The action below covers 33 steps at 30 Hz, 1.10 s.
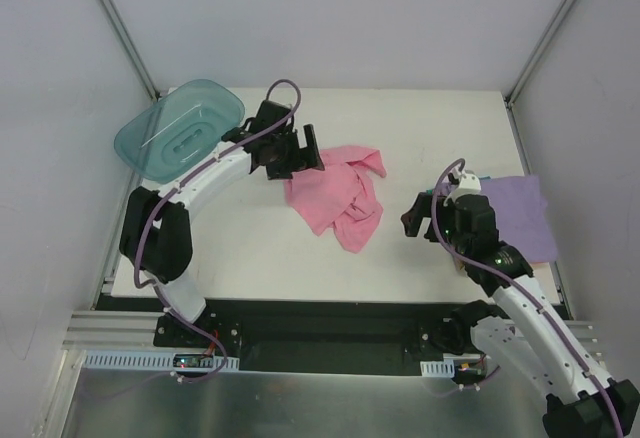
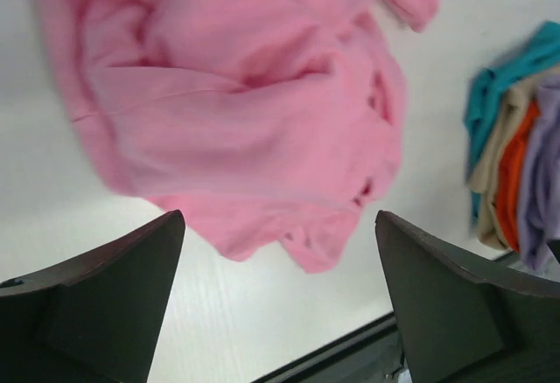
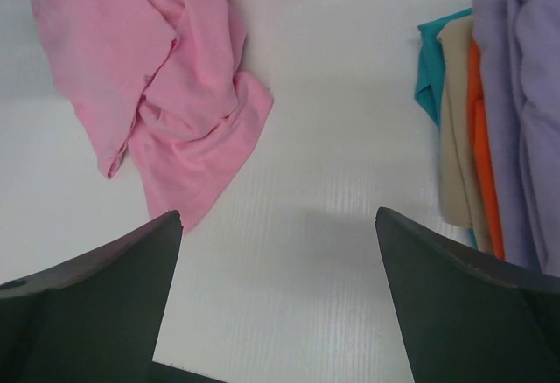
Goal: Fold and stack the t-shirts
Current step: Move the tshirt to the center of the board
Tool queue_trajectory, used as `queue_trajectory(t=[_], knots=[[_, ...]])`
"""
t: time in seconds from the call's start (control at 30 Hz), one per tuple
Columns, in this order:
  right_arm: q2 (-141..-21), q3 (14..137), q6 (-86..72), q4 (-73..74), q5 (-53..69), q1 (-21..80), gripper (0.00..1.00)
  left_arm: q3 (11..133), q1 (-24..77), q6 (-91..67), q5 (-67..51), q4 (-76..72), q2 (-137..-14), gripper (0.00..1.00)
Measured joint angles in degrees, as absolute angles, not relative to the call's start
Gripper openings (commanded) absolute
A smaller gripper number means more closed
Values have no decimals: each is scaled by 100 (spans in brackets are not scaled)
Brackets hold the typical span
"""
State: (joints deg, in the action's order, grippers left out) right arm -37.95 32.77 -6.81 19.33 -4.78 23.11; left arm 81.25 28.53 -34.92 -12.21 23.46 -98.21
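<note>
- The pink t-shirt [image 1: 335,198] lies crumpled and unfolded near the middle of the white surface [image 1: 250,253], bunched in loose ridges, with one sleeve pointing toward the far right.
- The left fingers [image 1: 303,155] sit at the far-left corner of that shirt, spread wide apart and gripping nothing.
- In the left wrist view the pink cloth fills the gap between the two dark fingers and looks blurred. Whether the tips touch the cloth cannot be told.
- The right fingers [image 1: 420,216] are just as wide apart and empty. They hang over bare surface between the pink shirt and the folded stack [image 1: 515,213], touching neither.
- In the right wrist view the lower hem of the pink shirt lies ahead and to the left, and the stack's edge runs down the right side.
- The stack rests at the right edge of the surface, well apart from the pink shirt.
- From above only the lavender t-shirt [image 3: 525,94] on top shows clearly.
- Seen from the side, the layers under it are an orange t-shirt [image 3: 481,138], a beige layer [image 3: 455,121] and a teal t-shirt [image 3: 430,59] at the bottom, with its edge sticking out a little toward the pink one.
- A translucent teal tub [image 1: 180,130] sits at the far-left corner of the surface, its rim overhanging the edge, beside the left arm.
</note>
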Motion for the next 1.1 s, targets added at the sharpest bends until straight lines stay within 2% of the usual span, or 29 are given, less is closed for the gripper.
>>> queue_trajectory(t=[0.2,0.37,0.5,0.53,0.63,0.8,0.93,1.07,1.1], knots=[[-4521,3277,-749,1741,169,2322,97,6960,2412,-3704,-854,2370,-9317,96],[-5579,3288,-1087,1540,469,2674,98,6246,2694,-3680,-891,2432,-8713,89],[-6156,3426,-1330,1522,502,3208,97,6097,3358,-3656,-1015,2383,-8746,76],[-6224,3463,-1378,1522,497,3275,97,6097,3540,-3653,-1041,2351,-8860,69],[-6252,3548,-1483,1551,388,3293,97,6130,3822,-3667,-1092,2259,-9332,57],[-6154,3601,-1540,1621,200,3293,97,6414,3909,-3627,-1092,2270,-10241,54],[-5988,3601,-1549,1743,-16,3293,97,6632,3940,-3618,-1041,2263,-10466,48],[-5892,3601,-1549,1750,-110,3293,97,6781,4001,-3629,-987,2193,-10630,36],[-5889,3601,-1551,1750,-113,3293,97,6807,4023,-3640,-945,2185,-10659,28]])
